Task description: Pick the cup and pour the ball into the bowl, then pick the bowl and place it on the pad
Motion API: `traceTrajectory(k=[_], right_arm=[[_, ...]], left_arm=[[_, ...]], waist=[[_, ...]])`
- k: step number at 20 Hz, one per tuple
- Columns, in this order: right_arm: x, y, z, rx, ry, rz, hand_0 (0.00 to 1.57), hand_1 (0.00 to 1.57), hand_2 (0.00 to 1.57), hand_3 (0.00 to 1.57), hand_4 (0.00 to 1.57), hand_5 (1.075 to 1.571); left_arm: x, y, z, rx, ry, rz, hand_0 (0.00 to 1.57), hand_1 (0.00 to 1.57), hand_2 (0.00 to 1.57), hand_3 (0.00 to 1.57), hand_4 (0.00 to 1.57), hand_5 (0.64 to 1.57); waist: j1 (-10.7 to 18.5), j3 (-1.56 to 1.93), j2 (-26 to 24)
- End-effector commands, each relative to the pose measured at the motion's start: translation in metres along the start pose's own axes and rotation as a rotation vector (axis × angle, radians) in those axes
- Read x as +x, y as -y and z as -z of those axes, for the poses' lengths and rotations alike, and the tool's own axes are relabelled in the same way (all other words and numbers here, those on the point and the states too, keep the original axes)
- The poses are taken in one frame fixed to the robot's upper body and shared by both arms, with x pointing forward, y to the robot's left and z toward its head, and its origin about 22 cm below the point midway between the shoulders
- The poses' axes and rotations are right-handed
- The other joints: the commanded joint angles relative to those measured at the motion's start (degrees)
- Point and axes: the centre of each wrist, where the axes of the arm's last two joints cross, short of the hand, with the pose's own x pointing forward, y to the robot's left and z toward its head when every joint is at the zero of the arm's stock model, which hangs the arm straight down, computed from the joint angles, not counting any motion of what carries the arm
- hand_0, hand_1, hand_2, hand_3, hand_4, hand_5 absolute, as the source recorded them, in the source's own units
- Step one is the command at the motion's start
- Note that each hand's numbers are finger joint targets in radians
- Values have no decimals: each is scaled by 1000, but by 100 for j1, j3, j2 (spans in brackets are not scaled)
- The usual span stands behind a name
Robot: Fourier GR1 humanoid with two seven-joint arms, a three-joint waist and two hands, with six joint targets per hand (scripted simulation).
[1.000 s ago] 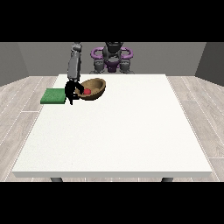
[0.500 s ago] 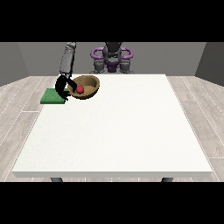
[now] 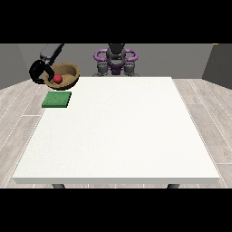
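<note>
Hand (image 3: 38, 71) has lifted bowl (image 3: 64, 75); ball (image 3: 57, 79) seemingly inside.

Bowl (image 3: 66, 74) with ball (image 3: 57, 79) above pad (image 3: 57, 99)

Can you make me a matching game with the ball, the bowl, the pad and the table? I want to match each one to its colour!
Things:
1. ball
2. bowl
3. pad
4. table

Colours:
A. green
B. white
C. red
D. brown

Right pairs: 1-C, 2-D, 3-A, 4-B. The ball sits inside the bowl, which the hand at the view's left holds up above the pad.
</note>
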Motion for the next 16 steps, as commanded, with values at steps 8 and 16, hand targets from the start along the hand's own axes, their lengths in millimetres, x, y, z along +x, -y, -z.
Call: traceTrajectory(k=[8,16], right_arm=[[33,53,0,16,71,17,1571,1571,1571,585,1094,1564],[-4,24,2,11,27,121,1571,1571,1571,444,1060,1569]], left_arm=[[-13,-43,-23,95,58,15,0,0,0,0,1207,1551],[-3,-58,-28,68,72,32,0,0,0,0,1208,1553]], waist=[[-411,9,425],[-207,11,598]])
